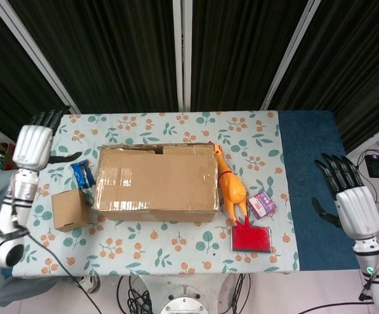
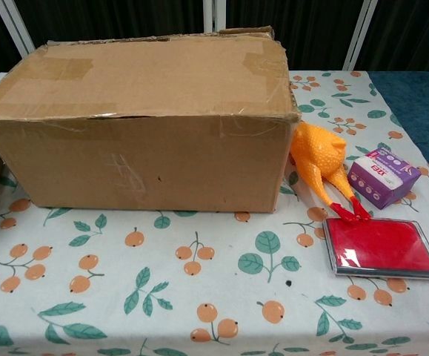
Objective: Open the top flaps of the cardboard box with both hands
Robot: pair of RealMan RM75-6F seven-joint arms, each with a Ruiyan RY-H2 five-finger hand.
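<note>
Creased, tape-glossy cardboard box [image 1: 155, 182], flaps flat. Left hand [image 1: 33, 145] and right hand [image 1: 351, 201] off it, fingers spread, empty.

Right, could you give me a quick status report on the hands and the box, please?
Left hand open, off the box. Right hand open, over the blue cloth. Cardboard box near flap shut. Rubber chicken against its right side.

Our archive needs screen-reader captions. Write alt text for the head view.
A cardboard box sits on a floral table, both robot hands open and away from it: left, right. A rubber chicken lies right of it.
</note>
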